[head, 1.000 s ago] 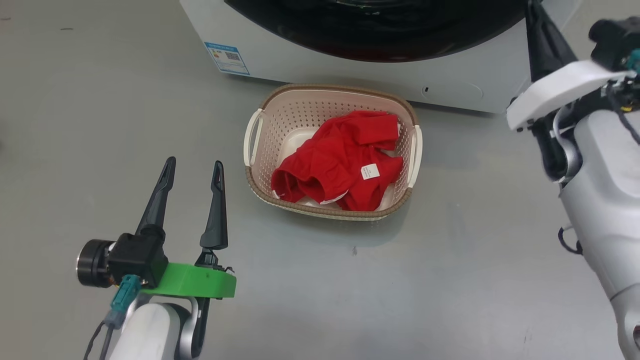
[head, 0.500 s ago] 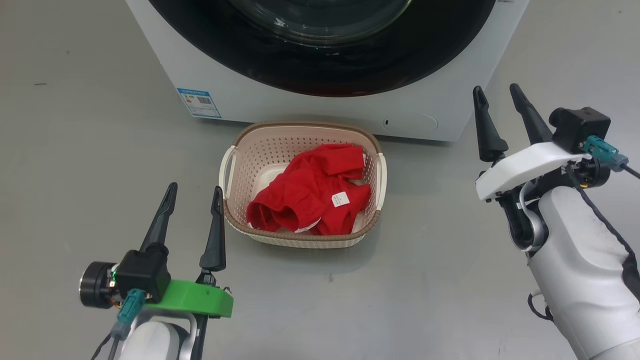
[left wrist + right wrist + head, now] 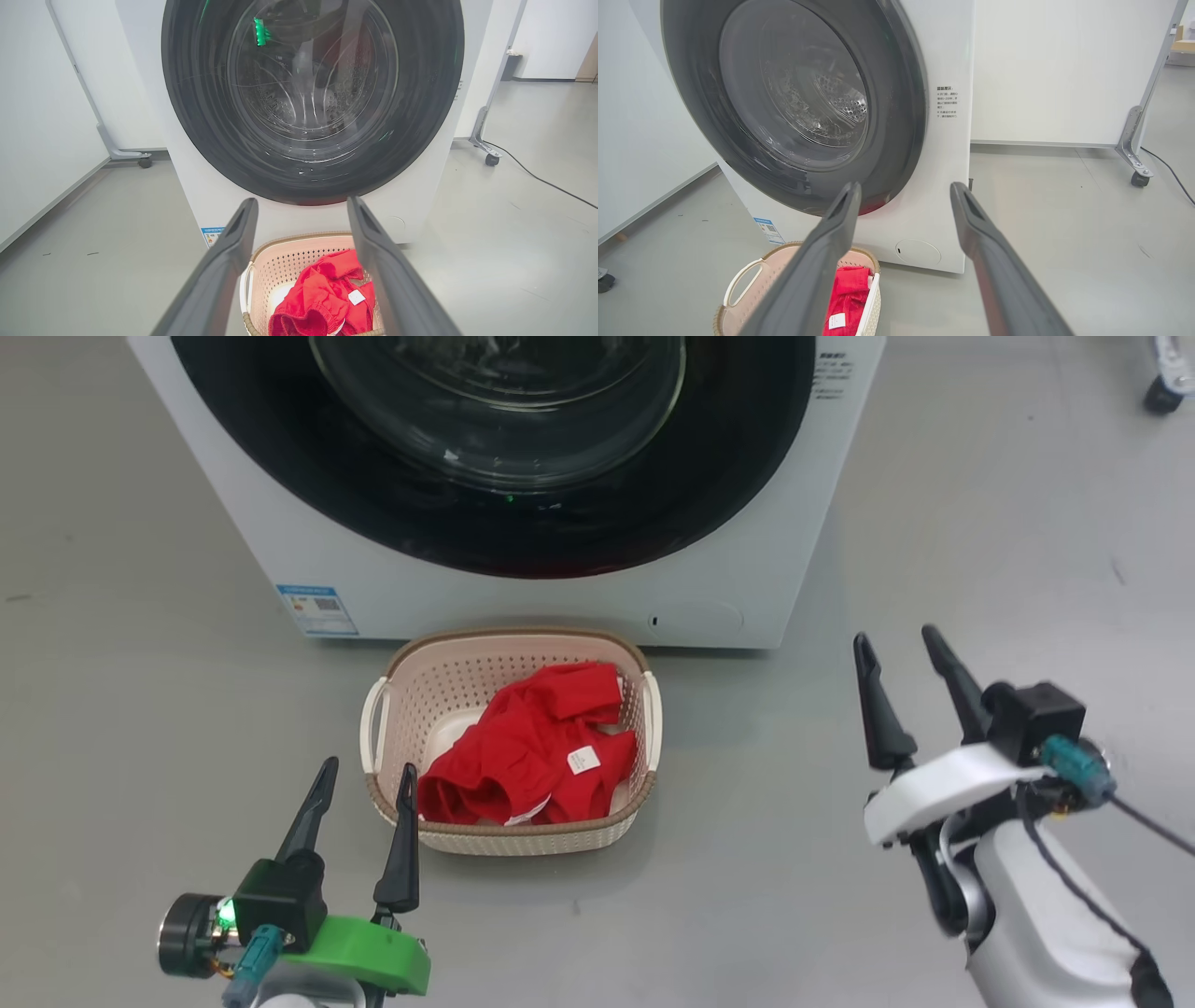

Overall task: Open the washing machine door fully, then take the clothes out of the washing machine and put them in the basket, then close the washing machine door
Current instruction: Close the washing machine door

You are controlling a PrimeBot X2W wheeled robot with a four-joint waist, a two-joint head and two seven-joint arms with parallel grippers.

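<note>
The washing machine (image 3: 775,560) stands at the top of the head view, and the washing machine door (image 3: 719,485) lies shut against its front, black rim around the clear window. On the floor just before the machine sits the basket (image 3: 509,639) with the red clothes (image 3: 523,756) heaped inside. Low on the left, my left gripper (image 3: 367,768) is open and empty, its fingertips beside the basket's near left corner. My right gripper (image 3: 894,637) is open and empty too, off to the right of the basket and back from the machine. The left wrist view looks between open fingers (image 3: 233,252) at the door (image 3: 196,116).
A blue sticker (image 3: 317,609) marks the machine's lower left front. White panels on wheeled feet (image 3: 486,158) flank the machine, and a black cable (image 3: 537,175) runs over the grey floor at the right. Open floor lies on both sides of the basket.
The head camera has shifted, so more of the machine shows. My right arm has come away from the door's right edge, down to the lower right. The left arm has moved a little too.
</note>
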